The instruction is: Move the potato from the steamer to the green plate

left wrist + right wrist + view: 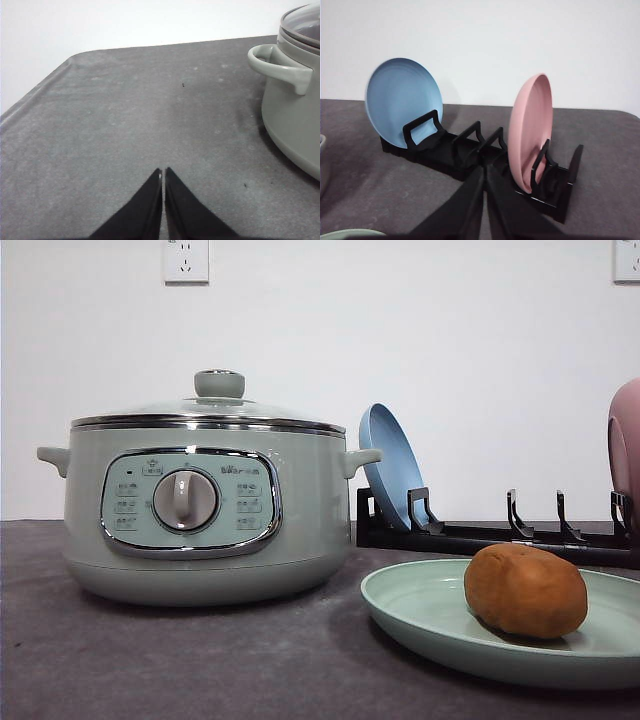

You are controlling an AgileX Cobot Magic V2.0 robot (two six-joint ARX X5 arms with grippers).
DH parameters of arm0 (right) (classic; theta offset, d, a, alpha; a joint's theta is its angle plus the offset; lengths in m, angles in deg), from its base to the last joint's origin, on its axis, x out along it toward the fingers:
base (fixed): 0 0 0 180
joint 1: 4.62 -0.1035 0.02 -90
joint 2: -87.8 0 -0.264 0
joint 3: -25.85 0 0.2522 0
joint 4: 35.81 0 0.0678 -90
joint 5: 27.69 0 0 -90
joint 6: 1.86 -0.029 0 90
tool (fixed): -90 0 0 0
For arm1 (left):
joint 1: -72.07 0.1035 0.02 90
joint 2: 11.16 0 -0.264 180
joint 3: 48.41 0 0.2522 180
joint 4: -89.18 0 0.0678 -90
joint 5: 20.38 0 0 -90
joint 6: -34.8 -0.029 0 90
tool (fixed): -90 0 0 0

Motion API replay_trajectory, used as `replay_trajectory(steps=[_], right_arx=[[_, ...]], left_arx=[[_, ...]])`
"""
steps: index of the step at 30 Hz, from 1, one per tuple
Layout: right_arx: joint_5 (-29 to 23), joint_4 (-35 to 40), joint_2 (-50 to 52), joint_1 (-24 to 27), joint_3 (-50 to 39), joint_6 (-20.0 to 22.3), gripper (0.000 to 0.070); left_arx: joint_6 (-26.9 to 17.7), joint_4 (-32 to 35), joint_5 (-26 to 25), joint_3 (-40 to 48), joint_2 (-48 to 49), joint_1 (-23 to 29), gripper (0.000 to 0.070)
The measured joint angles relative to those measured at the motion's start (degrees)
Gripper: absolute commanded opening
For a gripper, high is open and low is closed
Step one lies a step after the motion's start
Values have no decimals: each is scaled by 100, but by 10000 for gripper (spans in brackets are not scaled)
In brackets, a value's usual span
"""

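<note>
The green plate (420,625) lies nearest, at the lower right of the front frame, with the potato (525,590) resting on it, a smooth, matte orange-brown oval. To the left stands the steamer (200,510), lid on. The transfer looks finished to me; nothing further seems called for. My left jaws (163,173) and right jaws (484,170) are both closed, holding nothing, above the grey bench (125,125).

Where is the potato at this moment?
In the front view the potato lies on the green plate, at the right of the steamer, in front of the black rack.
</note>
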Motion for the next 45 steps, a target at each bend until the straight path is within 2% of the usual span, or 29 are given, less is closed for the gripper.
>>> replay_trajectory(steps=[6,17,20,25,45], right_arx=[[0,160,428,0,-665,0,0],[0,199,670,0,-1267,-32,0],[0,-116,662,0,-1298,-69,0],[0,-209,665,0,-1298,-80,0],[-1,-213,665,0,-1298,-109,0]], left_arx=[[0,1,0,0,0,0,0],[0,1,0,0,0,0,0],[0,2,0,0,0,0,0],[0,2,0,0,0,0,0],[0,2,0,0,0,0,0]])
